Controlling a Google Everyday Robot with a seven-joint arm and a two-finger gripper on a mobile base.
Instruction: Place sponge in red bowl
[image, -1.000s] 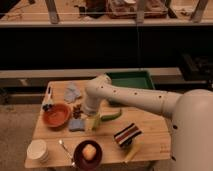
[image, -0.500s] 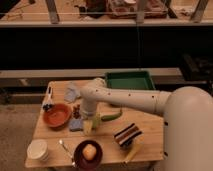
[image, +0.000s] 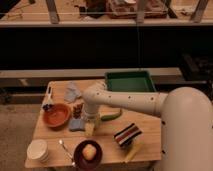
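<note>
Dark shelving and a metal rail run behind a wooden table (image: 150, 125) crowded with kitchen things. From where I stand, the robot's white arm (image: 130, 101) reaches in from the right, across the front of a green tray (image: 129, 81) at the table's back edge, and bends down near the left half. Its gripper (image: 84, 119) hangs low over the tabletop just right of the red bowl (image: 56, 115), with its jaws spread wide and nothing caught between them. The sponge (image: 76, 125) lies flat on the wood right by the gripper, just beside the bowl's right rim and outside it; whether a finger touches it I cannot tell. The bowl itself looks to have nothing in it, its lighter orange inside facing up. The gripper's pale green fingertips show on the sponge's right side, close to it. Behind the bowl, towards the back left, a pale blue cloth (image: 72, 91) is bunched up. Along the front edge are a white bowl (image: 37, 149), a spoon (image: 65, 148) and a maroon bowl (image: 88, 159) holding a yellow fruit (image: 88, 151). A striped block (image: 127, 134) sits further right, well apart from the sponge.
</note>
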